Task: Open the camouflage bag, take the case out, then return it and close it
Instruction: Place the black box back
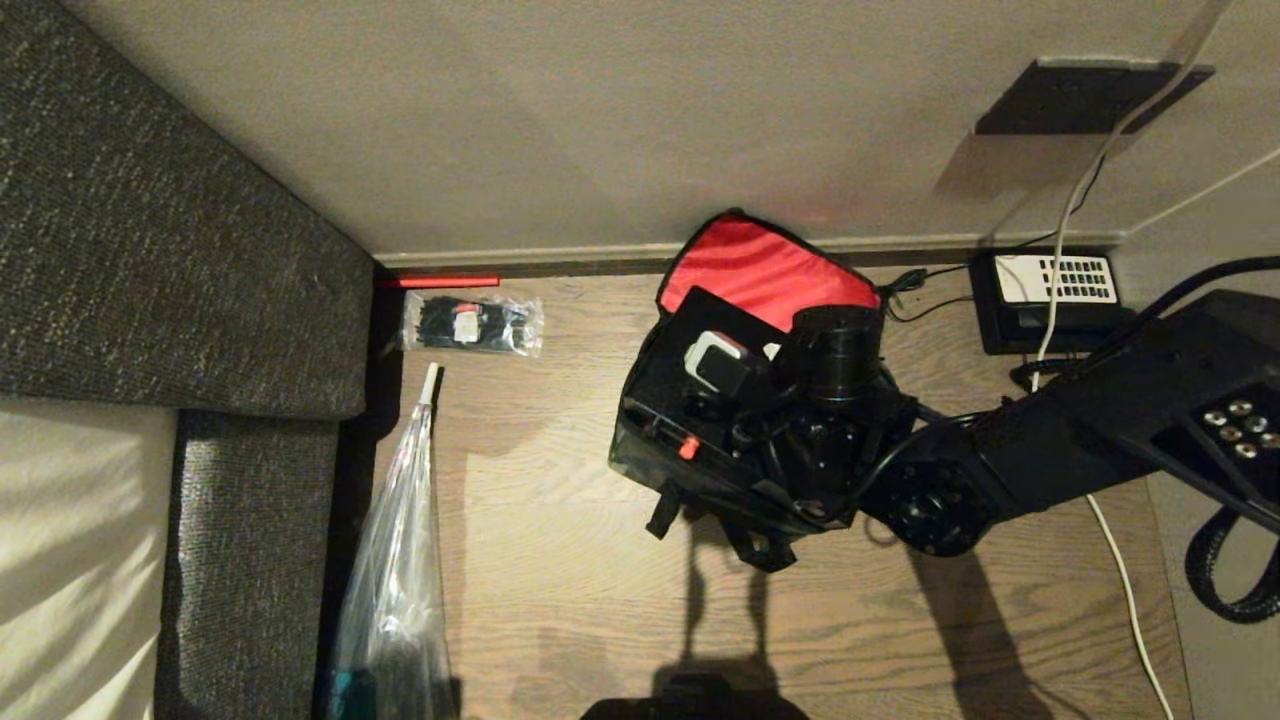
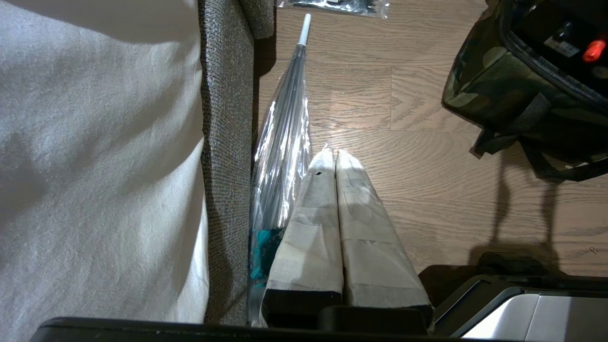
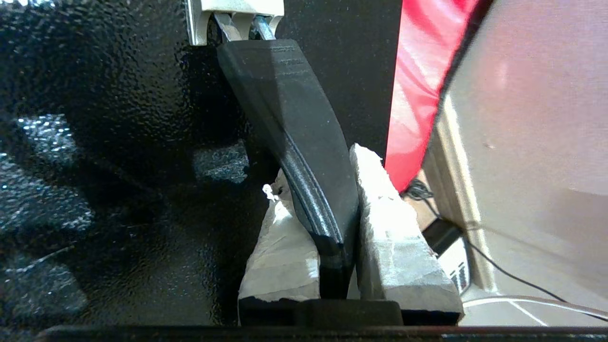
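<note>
While case (image 3: 118, 166) sits in bag, right pincer (image 3: 323, 190) grips its strap handle (image 3: 294, 128).

Closed left end effector (image 2: 332, 156) over wood floor (image 2: 427, 156), beside clear umbrella (image 2: 282, 137).

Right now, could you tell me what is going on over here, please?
The right tool is shut on the strap handle of the case, which sits in the open camouflage bag on the floor, red lid lining folded back against the wall. The left tool is shut and idle beside a clear umbrella.
</note>
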Controlling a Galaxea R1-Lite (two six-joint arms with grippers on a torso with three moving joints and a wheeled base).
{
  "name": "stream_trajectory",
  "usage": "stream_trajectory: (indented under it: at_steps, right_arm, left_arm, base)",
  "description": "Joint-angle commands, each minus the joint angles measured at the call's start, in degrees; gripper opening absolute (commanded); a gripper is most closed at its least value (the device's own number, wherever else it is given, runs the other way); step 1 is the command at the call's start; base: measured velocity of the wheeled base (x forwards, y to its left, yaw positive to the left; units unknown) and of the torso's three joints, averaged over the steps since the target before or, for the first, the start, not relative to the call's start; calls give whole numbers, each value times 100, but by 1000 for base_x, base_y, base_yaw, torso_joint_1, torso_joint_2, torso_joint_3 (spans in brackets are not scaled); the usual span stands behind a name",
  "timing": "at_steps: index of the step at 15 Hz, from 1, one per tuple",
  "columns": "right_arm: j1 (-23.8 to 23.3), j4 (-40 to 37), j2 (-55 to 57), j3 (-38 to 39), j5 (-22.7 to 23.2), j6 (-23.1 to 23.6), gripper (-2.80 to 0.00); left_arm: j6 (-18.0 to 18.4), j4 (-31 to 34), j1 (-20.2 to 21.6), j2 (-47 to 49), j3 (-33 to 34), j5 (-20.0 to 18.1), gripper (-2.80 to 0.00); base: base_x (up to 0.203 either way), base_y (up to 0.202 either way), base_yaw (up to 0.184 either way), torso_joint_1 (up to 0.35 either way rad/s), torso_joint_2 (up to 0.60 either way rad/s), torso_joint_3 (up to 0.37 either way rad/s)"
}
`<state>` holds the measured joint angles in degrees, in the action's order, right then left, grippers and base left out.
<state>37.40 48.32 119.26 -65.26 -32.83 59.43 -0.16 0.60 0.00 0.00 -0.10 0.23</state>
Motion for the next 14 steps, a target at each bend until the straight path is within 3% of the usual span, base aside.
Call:
stream_trajectory:
  at_steps: [1, 14]
  right_arm:
    - [-5, -114, -235, -118, -22, 45, -280]
    - [-14, -571, -106, -365, -104, -165, -280]
  left_arm:
    - [3, 1, 4, -18, 1, 4, -280]
    - [-2, 1, 9, -18, 1, 4, -280]
  base:
    - [0, 0, 0, 0, 0, 0]
    - [0, 0, 0, 0, 0, 0]
